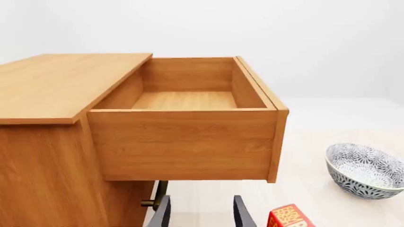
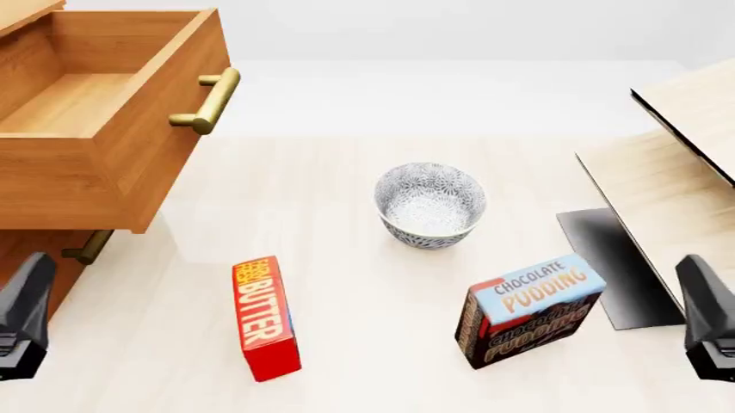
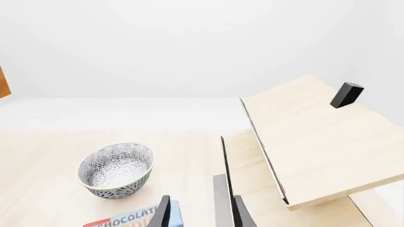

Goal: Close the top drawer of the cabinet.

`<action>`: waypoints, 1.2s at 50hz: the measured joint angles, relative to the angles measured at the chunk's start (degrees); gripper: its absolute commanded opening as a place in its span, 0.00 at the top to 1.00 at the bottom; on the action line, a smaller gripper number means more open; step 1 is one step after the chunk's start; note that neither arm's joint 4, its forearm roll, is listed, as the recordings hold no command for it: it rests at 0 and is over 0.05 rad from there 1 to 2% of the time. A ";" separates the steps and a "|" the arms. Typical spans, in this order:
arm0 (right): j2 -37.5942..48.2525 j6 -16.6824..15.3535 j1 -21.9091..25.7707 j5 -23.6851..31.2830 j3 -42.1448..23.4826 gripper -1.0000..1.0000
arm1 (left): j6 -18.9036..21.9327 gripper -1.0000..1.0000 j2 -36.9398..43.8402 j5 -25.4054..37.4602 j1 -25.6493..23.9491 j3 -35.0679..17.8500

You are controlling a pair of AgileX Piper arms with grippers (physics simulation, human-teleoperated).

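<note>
Drawer (image 2: 109,112) stands fully out of the cabinet (image 1: 44,94); both grippers, left (image 1: 200,213) and right (image 3: 198,213), hang open and empty, only the left near it, and an off-centre push could skew it or knock the bowl (image 2: 429,205).

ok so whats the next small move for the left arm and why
Probably lift the left gripper forward toward the top drawer: it stands pulled out of the cabinet, its brass handle untouched, and the gripper hangs low, well short of it.

Open tabletop (image 2: 333,185) before top drawer (image 2: 138,129); bowl (image 2: 429,205) well apart.
</note>
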 measured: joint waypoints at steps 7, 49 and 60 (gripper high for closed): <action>0.12 -0.08 0.01 -0.01 -0.10 0.00 | 0.58 0.00 0.14 -0.11 0.20 0.31; 0.30 -0.16 0.01 -0.05 -0.24 0.00 | 2.80 0.00 -0.13 8.20 -20.96 -7.72; 0.27 -0.15 0.01 -0.04 -0.23 0.00 | 3.93 0.00 -0.10 9.53 -28.36 -8.64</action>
